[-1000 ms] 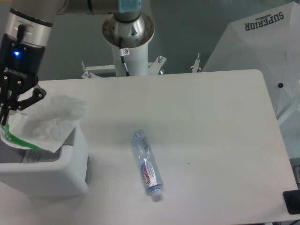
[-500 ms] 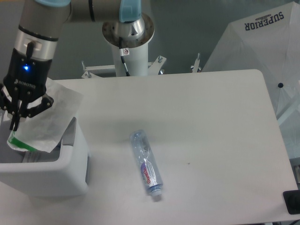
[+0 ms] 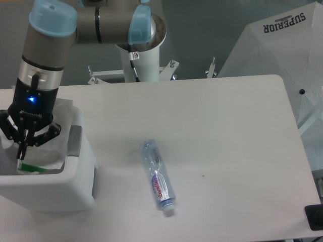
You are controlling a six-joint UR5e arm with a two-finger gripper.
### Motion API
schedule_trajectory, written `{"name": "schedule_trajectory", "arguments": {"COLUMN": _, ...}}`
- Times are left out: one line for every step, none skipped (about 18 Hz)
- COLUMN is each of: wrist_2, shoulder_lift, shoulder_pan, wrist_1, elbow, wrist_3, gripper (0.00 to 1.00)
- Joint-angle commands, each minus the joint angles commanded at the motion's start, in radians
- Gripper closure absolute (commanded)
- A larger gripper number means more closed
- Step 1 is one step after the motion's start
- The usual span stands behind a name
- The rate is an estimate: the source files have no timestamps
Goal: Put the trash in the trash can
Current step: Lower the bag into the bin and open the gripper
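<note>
The trash can (image 3: 50,194), a boxy pale bin with a grey side panel, stands at the table's front left. My gripper (image 3: 22,151) reaches down into its open top, and its fingers look shut on the clear plastic bag (image 3: 56,143). The bag lies crumpled inside the can, its green strip (image 3: 31,167) low near the front wall. The fingertips are partly hidden by the bag. The small clear bottle (image 3: 158,181) with a red-and-white label lies on its side on the table, to the right of the can and well away from the gripper.
The arm's white base pedestal (image 3: 141,48) stands behind the table's far edge. A white fabric cover (image 3: 282,55) printed SUPERIOR rises beyond the right edge. A dark object (image 3: 314,217) sits at the lower right corner.
The gripper has moved right and down over the trash can, carrying the bag from above the rim to inside the can. The bottle has not moved.
</note>
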Motion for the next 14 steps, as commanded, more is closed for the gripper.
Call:
{"name": "schedule_trajectory", "arguments": {"wrist_2": 0.002, "shoulder_lift": 0.0, "shoulder_pan": 0.0, "wrist_1": 0.0, "elbow": -0.002, "wrist_3": 0.0, "gripper": 0.98}}
{"name": "schedule_trajectory", "arguments": {"wrist_2": 0.003, "shoulder_lift": -0.003, "shoulder_pan": 0.0, "wrist_1": -0.003, "elbow": -0.003, "wrist_3": 0.0, "gripper": 0.97}}
{"name": "schedule_trajectory", "arguments": {"wrist_2": 0.009, "shoulder_lift": -0.008, "shoulder_pan": -0.002, "wrist_1": -0.006, "elbow": -0.006, "wrist_3": 0.002, "gripper": 0.96}}
{"name": "schedule_trajectory", "arguments": {"wrist_2": 0.018, "shoulder_lift": -0.012, "shoulder_pan": 0.0, "wrist_1": -0.006, "elbow": -0.008, "wrist_3": 0.005, "gripper": 0.93}}
{"name": "schedule_trajectory", "arguments": {"wrist_2": 0.02, "shoulder_lift": -0.012, "shoulder_pan": -0.002, "wrist_1": -0.005, "elbow": -0.006, "wrist_3": 0.017, "gripper": 0.85}}
{"name": "schedule_trajectory", "arguments": {"wrist_2": 0.021, "shoulder_lift": -0.011, "shoulder_pan": -0.005, "wrist_1": -0.006, "elbow": -0.003, "wrist_3": 0.028, "gripper": 0.84}}
{"name": "schedule_trajectory", "arguments": {"wrist_2": 0.023, "shoulder_lift": -0.009, "shoulder_pan": -0.006, "wrist_1": -0.008, "elbow": -0.008, "wrist_3": 0.031, "gripper": 0.84}}
{"name": "schedule_trajectory", "arguments": {"wrist_2": 0.023, "shoulder_lift": -0.008, "shoulder_pan": -0.006, "wrist_1": -0.009, "elbow": -0.009, "wrist_3": 0.031, "gripper": 0.84}}
{"name": "schedule_trajectory", "arguments": {"wrist_2": 0.023, "shoulder_lift": -0.008, "shoulder_pan": -0.008, "wrist_1": -0.014, "elbow": -0.009, "wrist_3": 0.031, "gripper": 0.84}}
{"name": "schedule_trajectory", "arguments": {"wrist_2": 0.025, "shoulder_lift": -0.011, "shoulder_pan": -0.008, "wrist_1": -0.015, "elbow": -0.006, "wrist_3": 0.031, "gripper": 0.84}}
{"name": "schedule_trajectory", "arguments": {"wrist_2": 0.026, "shoulder_lift": -0.011, "shoulder_pan": -0.008, "wrist_1": -0.017, "elbow": -0.008, "wrist_3": 0.031, "gripper": 0.84}}
{"name": "schedule_trajectory", "arguments": {"wrist_2": 0.035, "shoulder_lift": -0.011, "shoulder_pan": -0.008, "wrist_1": -0.023, "elbow": -0.009, "wrist_3": 0.031, "gripper": 0.83}}
{"name": "schedule_trajectory", "arguments": {"wrist_2": 0.04, "shoulder_lift": -0.011, "shoulder_pan": -0.008, "wrist_1": -0.025, "elbow": -0.006, "wrist_3": 0.031, "gripper": 0.79}}
{"name": "schedule_trajectory", "arguments": {"wrist_2": 0.04, "shoulder_lift": -0.009, "shoulder_pan": -0.008, "wrist_1": -0.023, "elbow": -0.002, "wrist_3": 0.031, "gripper": 0.68}}
